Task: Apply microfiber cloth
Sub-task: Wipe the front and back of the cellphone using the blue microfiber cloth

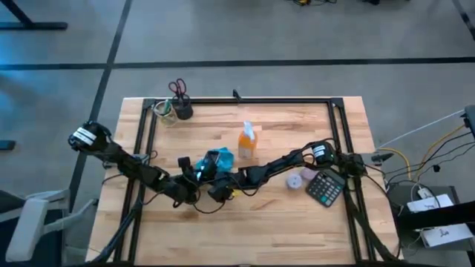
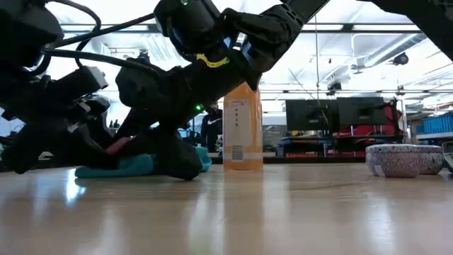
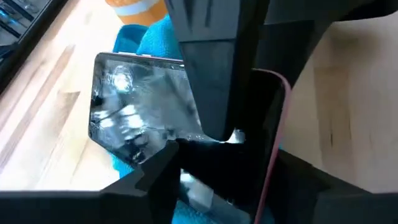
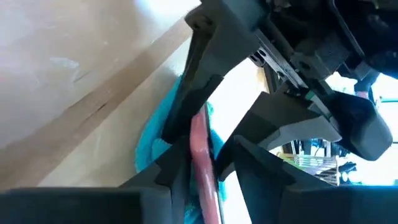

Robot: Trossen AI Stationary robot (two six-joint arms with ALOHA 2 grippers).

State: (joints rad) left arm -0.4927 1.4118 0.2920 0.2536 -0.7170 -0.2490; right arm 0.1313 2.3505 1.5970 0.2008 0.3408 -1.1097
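Both grippers (image 1: pixel 202 178) clamp phone (image 3: pixel 143 118) — cloth (image 1: pixel 221 157) beneath.

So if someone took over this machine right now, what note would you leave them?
Grippers: left gripper and right gripper are crowded together mid-table; both are gripping the phone.
Things: both are at the phone, which rests against the microfiber cloth, near the orange spray bottle.
Done: cloth and phone are together.
Left: probably the wiping; nothing shows it is finished.
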